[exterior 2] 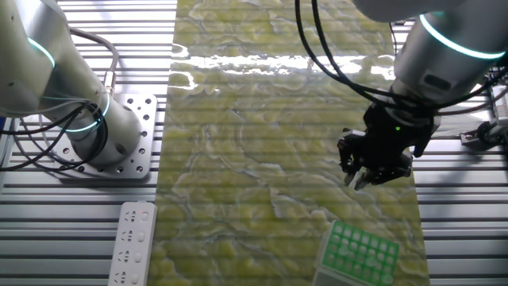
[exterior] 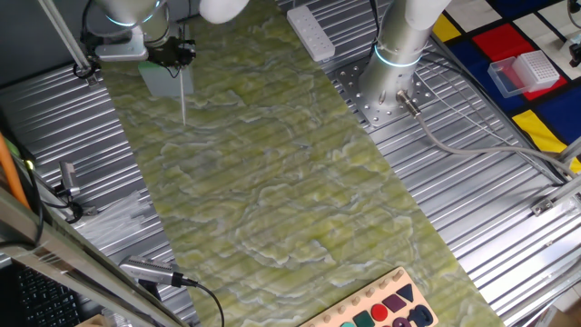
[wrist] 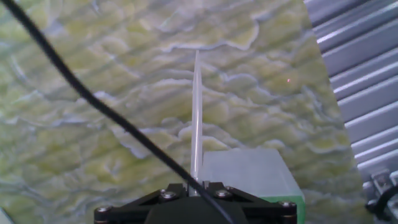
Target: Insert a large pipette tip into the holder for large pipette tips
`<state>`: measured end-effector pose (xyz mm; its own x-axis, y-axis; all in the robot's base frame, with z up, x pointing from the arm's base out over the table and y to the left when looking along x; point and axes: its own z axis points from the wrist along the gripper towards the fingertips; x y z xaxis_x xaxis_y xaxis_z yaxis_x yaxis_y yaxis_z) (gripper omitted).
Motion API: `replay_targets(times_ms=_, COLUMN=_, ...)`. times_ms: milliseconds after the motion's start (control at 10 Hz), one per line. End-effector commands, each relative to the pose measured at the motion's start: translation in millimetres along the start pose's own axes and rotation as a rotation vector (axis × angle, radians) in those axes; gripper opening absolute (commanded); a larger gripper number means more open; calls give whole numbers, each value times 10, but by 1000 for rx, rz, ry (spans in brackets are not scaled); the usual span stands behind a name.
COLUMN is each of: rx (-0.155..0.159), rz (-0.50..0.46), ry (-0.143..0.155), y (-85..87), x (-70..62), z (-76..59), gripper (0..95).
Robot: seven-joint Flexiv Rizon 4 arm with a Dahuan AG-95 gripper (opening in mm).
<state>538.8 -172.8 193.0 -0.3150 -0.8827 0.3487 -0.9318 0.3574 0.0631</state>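
The large pipette tip (wrist: 196,118) is clamped at its wide end between the gripper (wrist: 196,184) fingers and points straight away from the hand over the green-marbled mat (wrist: 93,74). In one fixed view the tip (exterior: 184,98) hangs upright from the gripper (exterior: 175,56), its point above the mat (exterior: 290,182) and not touching it.

The holder for large pipette tips (exterior 2: 359,253) stands on the mat near its edge, just beside and below the gripper (exterior 2: 367,176); its green top with rows of holes shows only in the other fixed view. In the hand view the holder (wrist: 249,174) appears as a pale grey-green side right of the tip's base, and in one fixed view (exterior: 163,80) it sits behind the tip, under the hand.

The arm comes down from above with the wrist somewhat tilted. Open mat stretches wide toward the middle of the table; ribbed metal (exterior 2: 460,199) borders it close beside the holder. A white power strip (exterior 2: 132,242) lies beyond the far edge, beside a second arm's base (exterior 2: 111,151).
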Motion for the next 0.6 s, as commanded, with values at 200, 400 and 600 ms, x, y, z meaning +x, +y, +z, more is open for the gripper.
replay_targets(times_ms=200, rx=-31, rz=-105, ry=43, y=-64, x=131, z=33, gripper=0)
replay_targets(times_ms=400, rx=-40, rz=-148, ry=45, y=-181, x=436, z=62, gripper=0)
replay_targets(times_ms=600, rx=-75, rz=-170, ry=57, y=-263, x=692, z=28, gripper=0)
